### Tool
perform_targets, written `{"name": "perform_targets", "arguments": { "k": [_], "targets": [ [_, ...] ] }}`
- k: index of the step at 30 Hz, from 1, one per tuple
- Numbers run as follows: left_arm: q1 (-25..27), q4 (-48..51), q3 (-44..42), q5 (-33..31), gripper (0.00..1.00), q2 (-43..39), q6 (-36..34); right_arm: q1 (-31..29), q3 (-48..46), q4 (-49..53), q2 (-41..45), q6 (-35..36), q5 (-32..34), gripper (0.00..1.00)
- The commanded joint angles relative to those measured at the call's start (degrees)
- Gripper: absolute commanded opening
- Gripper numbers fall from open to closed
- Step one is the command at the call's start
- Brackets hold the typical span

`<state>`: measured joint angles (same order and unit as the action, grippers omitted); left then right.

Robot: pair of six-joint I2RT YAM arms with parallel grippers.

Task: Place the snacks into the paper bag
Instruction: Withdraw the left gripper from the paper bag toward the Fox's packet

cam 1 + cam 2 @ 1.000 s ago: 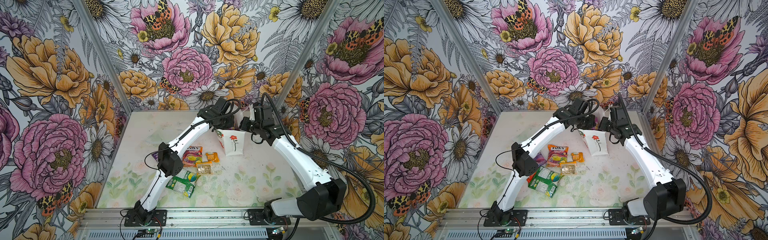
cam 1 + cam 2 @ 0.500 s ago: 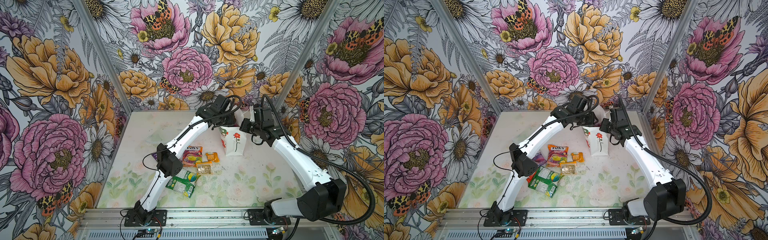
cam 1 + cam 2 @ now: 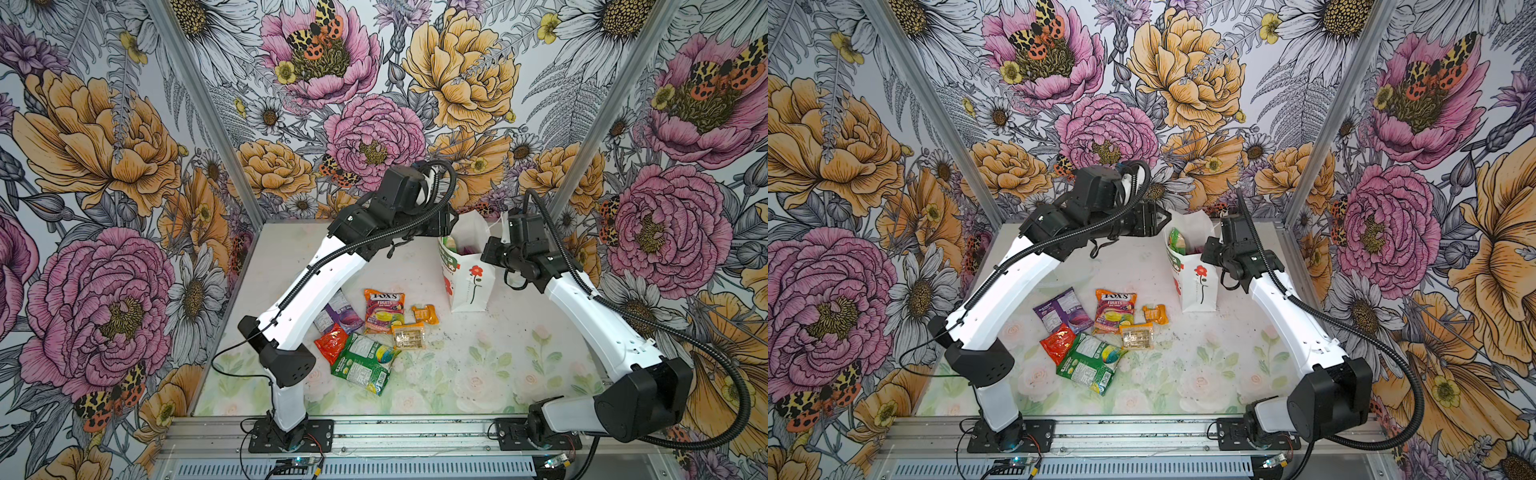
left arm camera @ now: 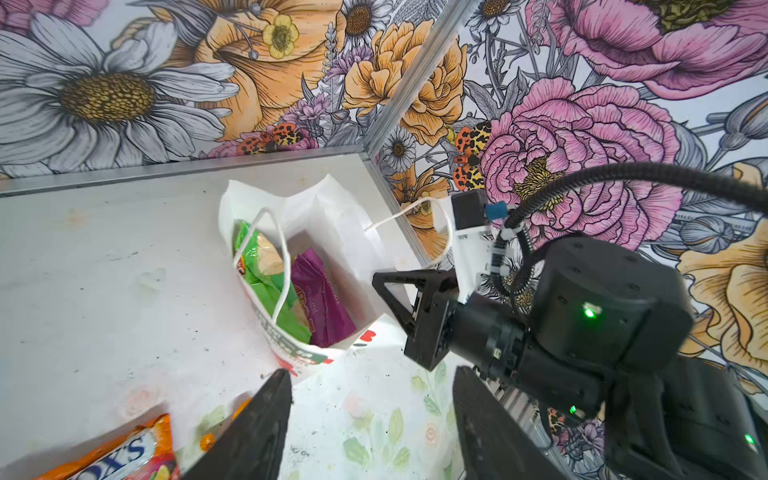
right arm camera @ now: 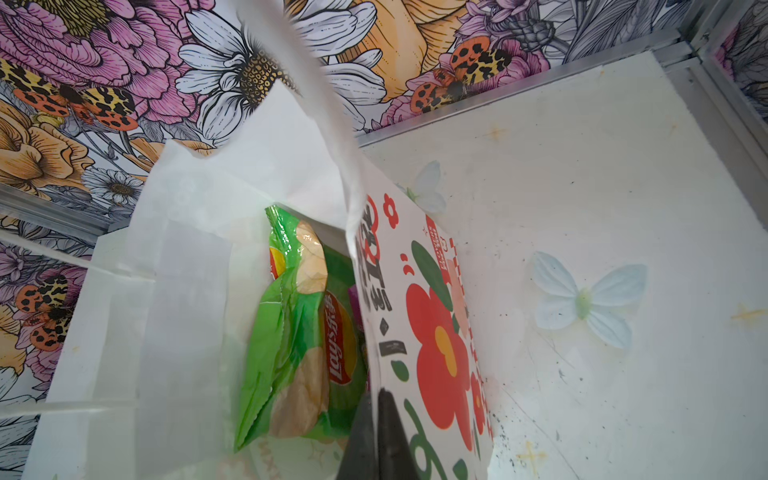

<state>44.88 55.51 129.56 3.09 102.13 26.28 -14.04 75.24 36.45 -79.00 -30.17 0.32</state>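
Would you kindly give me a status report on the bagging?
Left claw open, empty. Right claw shut on paper bag rim. Chips bag, purple packet inside; six snacks on table. String handle drapes across mouth.

Colours and prints

The paper bag [image 3: 469,297] is white, with red flowers and a green-and-red print. The chips bag [image 5: 291,332] is green, one packet [image 4: 324,303] purple, the Fox's packet [image 3: 383,311] orange, another red packet [image 3: 331,344], another green packet [image 3: 365,363].

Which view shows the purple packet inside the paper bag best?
The left wrist view. It looks down into the open paper bag and shows the purple packet beside the green chips bag. The right wrist view shows only a purple sliver behind the chips bag. In both top views the bag mouth is small and the packet is barely visible.
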Motion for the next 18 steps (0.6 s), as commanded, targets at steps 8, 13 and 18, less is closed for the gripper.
{"name": "perform_targets", "arguments": {
  "k": [8, 13, 18],
  "targets": [
    [-0.8, -4.1, -23.2, -11.9, 0.71, -19.5, 0.3, -0.2, -0.5, -0.2, 2.4, 1.2, 1.0, 0.0],
    [-7.6, -6.2, -37.8, -10.0, 0.72, -28.5, 2.7, -0.2, -1.8, -0.2, 3.1, 1.3, 1.2, 0.0],
    [-16.5, -6.9, -50.6, -4.4, 0.77, -33.7, 4.2, -0.1, -2.6, -0.2, 3.5, 1.2, 1.2, 0.0]
  ]
}}
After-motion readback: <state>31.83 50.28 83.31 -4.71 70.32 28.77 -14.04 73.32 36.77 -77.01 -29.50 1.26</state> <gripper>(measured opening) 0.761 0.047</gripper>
